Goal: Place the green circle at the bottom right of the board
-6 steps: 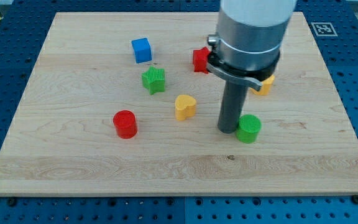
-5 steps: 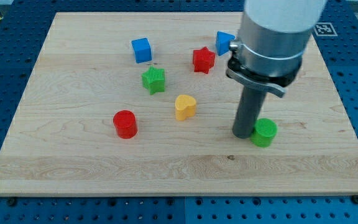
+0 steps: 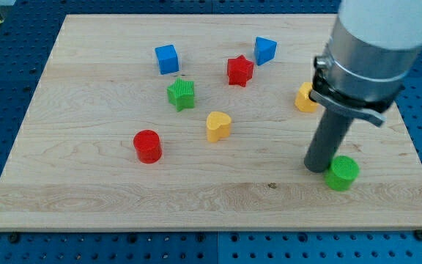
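The green circle [image 3: 342, 173] lies on the wooden board [image 3: 123, 191] toward the view's lower right. My tip [image 3: 318, 167] rests on the board directly at the green circle's left side, touching it. The dark rod rises from there into the large grey arm body, which hides part of the board's upper right.
Other blocks lie to the left and above: a red cylinder [image 3: 147, 146], a yellow heart [image 3: 218, 125], a green star [image 3: 182, 94], a blue cube [image 3: 166, 59], a red star [image 3: 239, 70], a blue triangular block [image 3: 264, 50] and a yellow block [image 3: 305, 97] partly behind the arm.
My tip has moved to the view's right and slightly down, pushing the green circle along with it. The blue triangular block and the yellow block have come out from behind the arm.
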Action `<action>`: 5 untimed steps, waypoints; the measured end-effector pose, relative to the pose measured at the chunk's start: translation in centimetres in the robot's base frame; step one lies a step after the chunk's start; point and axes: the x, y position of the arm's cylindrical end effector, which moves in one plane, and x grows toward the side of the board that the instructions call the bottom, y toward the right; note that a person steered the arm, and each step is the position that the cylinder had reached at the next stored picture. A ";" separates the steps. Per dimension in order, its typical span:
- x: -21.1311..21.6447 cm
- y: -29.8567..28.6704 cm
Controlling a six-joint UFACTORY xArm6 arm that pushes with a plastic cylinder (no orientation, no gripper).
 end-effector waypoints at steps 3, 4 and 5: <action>3.1 2.1; 3.6 2.2; 3.6 3.5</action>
